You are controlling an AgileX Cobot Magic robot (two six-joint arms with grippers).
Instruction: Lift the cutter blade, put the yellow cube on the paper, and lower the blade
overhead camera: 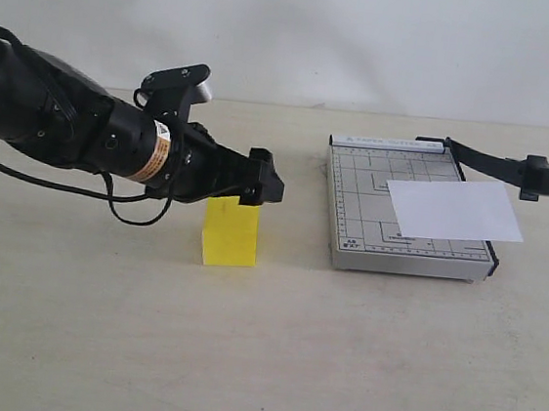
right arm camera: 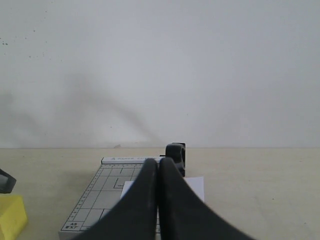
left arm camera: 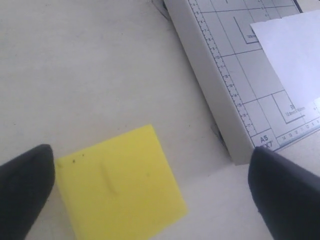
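L pincer spread wide just above yellow cube, not gripping, R pincer tips pressed together

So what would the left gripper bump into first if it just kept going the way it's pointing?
Probably the yellow cube. The left gripper tilts down at it with its jaws open on either side. Depth is hard to judge, so it might skim over and reach the table instead.

Matt, smooth yellow cube with faint dent; white matt paper; grey printed cutter base, smooth satin; matt beige tabletop.
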